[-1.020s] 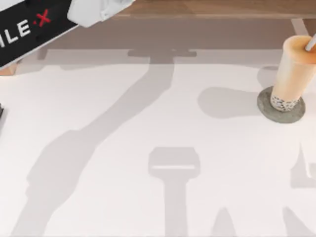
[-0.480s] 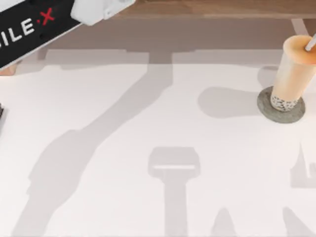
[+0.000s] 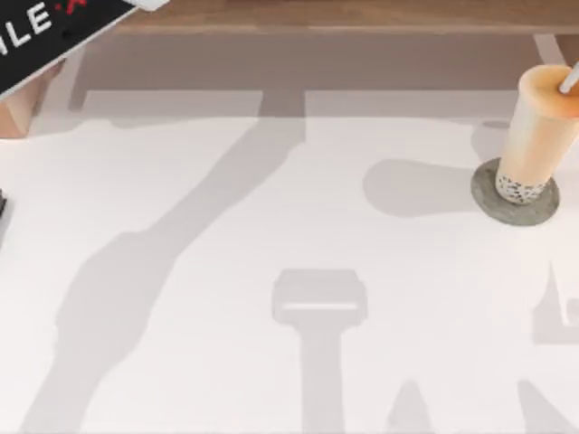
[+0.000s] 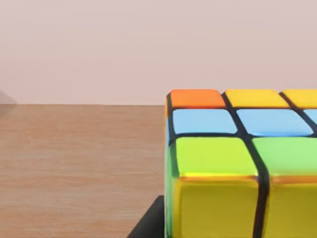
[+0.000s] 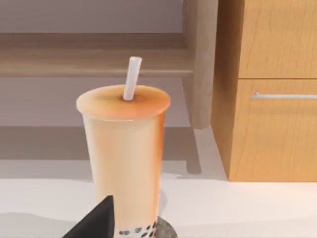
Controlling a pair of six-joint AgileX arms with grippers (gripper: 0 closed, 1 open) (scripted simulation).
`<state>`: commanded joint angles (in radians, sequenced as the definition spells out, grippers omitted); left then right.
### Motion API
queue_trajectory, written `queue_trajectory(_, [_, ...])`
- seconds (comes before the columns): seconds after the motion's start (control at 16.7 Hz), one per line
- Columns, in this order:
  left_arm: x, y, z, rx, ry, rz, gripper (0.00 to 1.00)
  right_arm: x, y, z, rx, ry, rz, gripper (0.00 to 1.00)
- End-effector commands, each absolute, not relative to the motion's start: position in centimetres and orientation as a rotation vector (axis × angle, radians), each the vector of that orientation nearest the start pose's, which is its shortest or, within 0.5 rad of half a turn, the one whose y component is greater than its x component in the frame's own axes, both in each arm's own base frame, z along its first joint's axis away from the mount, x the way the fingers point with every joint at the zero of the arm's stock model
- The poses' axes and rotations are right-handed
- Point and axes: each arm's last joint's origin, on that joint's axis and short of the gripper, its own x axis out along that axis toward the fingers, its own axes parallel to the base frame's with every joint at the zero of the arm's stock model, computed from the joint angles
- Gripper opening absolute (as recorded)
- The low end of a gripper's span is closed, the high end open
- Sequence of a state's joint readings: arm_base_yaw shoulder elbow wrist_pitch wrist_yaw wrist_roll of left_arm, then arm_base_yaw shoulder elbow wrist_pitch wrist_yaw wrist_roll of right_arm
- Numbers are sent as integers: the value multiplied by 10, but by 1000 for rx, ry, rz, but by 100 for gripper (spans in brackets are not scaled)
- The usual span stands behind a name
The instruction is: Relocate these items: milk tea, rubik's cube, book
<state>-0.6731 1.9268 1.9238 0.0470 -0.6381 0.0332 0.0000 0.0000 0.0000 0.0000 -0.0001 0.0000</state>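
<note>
The rubik's cube (image 4: 237,168) sits very close in the left wrist view, with yellow, green, blue and orange squares, in front of a brown wooden surface (image 4: 79,163). My left gripper is shut on it, and a dark finger (image 4: 148,225) lies along its lower edge. My left arm (image 3: 41,36) crosses the far left corner of the top view. The milk tea (image 3: 538,127) stands upright on a flat grey disc (image 3: 493,206) at the far right, its white straw (image 5: 132,77) up. A dark part of my right gripper (image 5: 94,223) is just in front of the cup. The book is out of view.
A wooden cabinet with a drawer handle (image 5: 285,95) stands behind the milk tea, beside a wooden post (image 5: 200,59). A wooden ledge (image 3: 362,14) runs along the table's far edge. A dark sliver (image 3: 2,206) shows at the left edge of the white table (image 3: 271,226).
My left arm has moved up and to the left, farther out of the top view's corner. The milk tea and its disc have not moved.
</note>
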Motion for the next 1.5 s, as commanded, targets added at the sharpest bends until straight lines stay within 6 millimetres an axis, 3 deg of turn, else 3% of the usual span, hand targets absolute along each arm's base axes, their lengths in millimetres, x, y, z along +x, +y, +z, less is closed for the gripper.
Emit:
queue_trajectory(0.24, [409, -256, 410, 40, -5, -16, 0, 106, -1, 160, 0, 0, 0, 100])
queue_trajectory(0.48, [435, -263, 408, 50, 1, -30, 0, 106, -1, 160, 0, 0, 0, 100])
queue_trajectory(0.78, [452, -279, 397, 1, -3, -20, 0, 106, -1, 160, 0, 0, 0, 100])
queue_trajectory(1.08, [453, -280, 395, -1, -2, -18, 0, 106, -1, 160, 0, 0, 0, 100])
queue_trajectory(1.5, [453, -280, 395, -1, -2, -18, 53, 106, -1, 160, 0, 0, 0, 100])
